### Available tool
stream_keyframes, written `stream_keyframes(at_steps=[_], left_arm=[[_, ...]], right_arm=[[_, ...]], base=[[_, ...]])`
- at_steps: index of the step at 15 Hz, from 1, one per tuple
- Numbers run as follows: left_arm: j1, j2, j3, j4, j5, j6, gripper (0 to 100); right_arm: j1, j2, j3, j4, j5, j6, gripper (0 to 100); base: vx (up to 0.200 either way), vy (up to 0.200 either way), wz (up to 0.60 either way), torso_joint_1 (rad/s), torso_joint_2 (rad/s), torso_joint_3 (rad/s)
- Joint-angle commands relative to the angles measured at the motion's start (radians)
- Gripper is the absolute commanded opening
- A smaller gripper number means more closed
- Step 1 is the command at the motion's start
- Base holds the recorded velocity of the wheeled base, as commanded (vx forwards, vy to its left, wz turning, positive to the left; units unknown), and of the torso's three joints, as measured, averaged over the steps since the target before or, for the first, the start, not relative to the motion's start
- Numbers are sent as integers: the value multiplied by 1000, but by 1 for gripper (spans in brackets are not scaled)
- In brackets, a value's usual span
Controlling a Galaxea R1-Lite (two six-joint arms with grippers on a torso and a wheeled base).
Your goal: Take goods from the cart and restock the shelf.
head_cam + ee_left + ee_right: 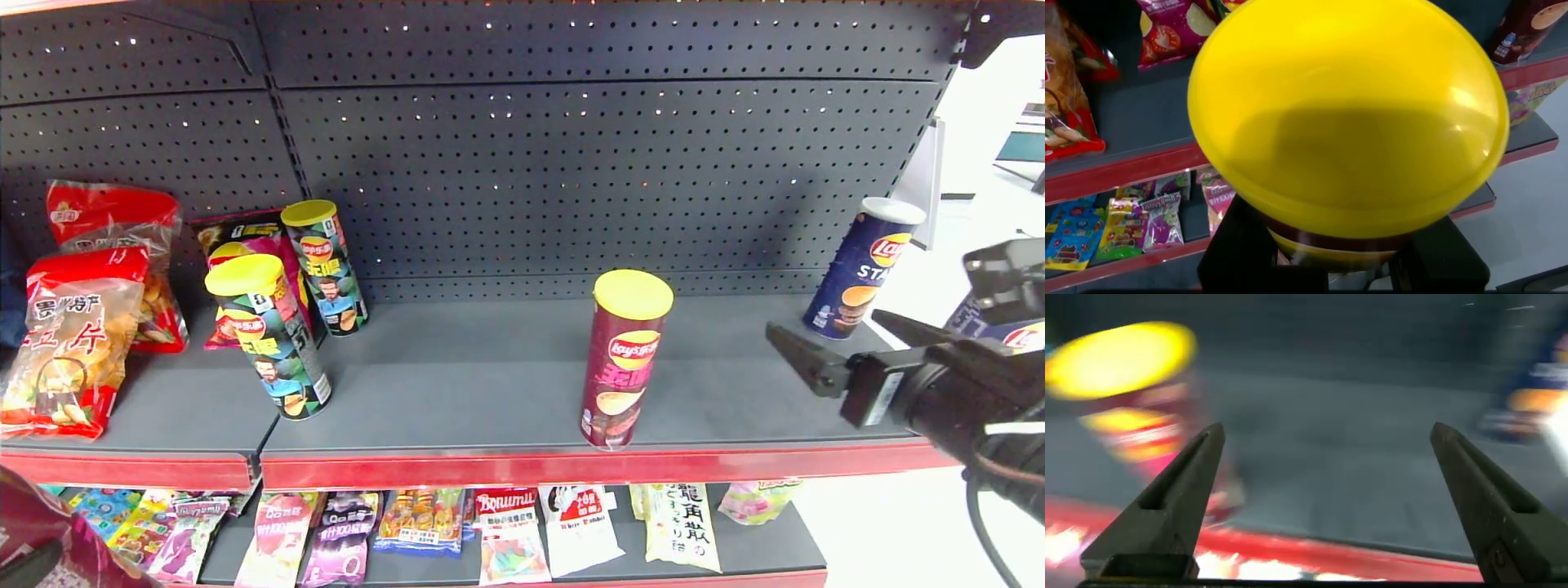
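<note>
Tube (1347, 114), yellow-lidded, clamped in left pincer (1331, 260); right pincer (1327, 433) wide near maroon can (620, 359) on shelf (490, 384).

A maroon can (624, 359) with a yellow lid stands upright at the shelf's (490, 384) front edge, centre frame. A blue can (861, 269) stands at right, two green cans (269, 335) at left beside red snack bags (73, 343). The right arm's jaws gape at the right edge. A maroon can is held lower left.

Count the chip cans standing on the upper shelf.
4: a front teal can and a rear teal can at left, a maroon can mid-front, a blue can far right.
</note>
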Motion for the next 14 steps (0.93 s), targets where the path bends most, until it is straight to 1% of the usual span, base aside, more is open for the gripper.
stream_keyframes(at_steps=[1, 3, 4, 5, 6, 7, 8, 9, 10, 12, 13, 14], left_arm=[[-1, 9, -1, -1, -7, 0, 0], [-1, 18, -2, -9, -19, 0, 0], [-1, 24, -1, -22, -19, 0, 0], [-1, 46, -1, -65, -20, 0, 0], [-1, 59, -1, -101, -27, 0, 0], [-1, 73, -2, -124, -33, 0, 0], [-1, 87, -5, -131, -36, 0, 0], [-1, 98, -10, -137, -39, 0, 0], [-1, 107, -8, -150, -42, 0, 0], [-1, 112, -8, -160, -77, -4, 0], [-1, 110, -8, -160, -96, -6, 0], [-1, 110, -7, -160, -113, -6, 0]], right_arm=[[-319, -180, 46, 23, 100, -52, 100], [-600, -252, 81, 77, 233, -70, 100], [-701, -269, 92, 100, 290, -70, 100], [-873, -295, 103, 139, 414, -70, 100], [-971, -320, 123, 161, 523, -67, 100], [-1030, -357, 163, 164, 638, -64, 100], [-1040, -403, 216, 164, 714, -64, 100], [-1039, -445, 273, 166, 755, -67, 100], [-1022, -462, 330, 166, 763, -78, 100], [-962, -452, 378, 167, 766, -112, 100], [-902, -453, 387, 179, 783, -113, 100], [-823, -464, 387, 201, 823, -107, 100]], base=[[0, 0, 0, 0, 0, 0], [0, 0, 0, 0, 0, 0], [0, 0, 0, 0, 0, 0], [0, 0, 0, 0, 0, 0], [0, 0, 0, 0, 0, 0], [0, 0, 0, 0, 0, 0], [0, 0, 0, 0, 0, 0], [0, 0, 0, 0, 0, 0], [0, 0, 0, 0, 0, 0], [0, 0, 0, 0, 0, 0], [0, 0, 0, 0, 0, 0], [0, 0, 0, 0, 0, 0]])
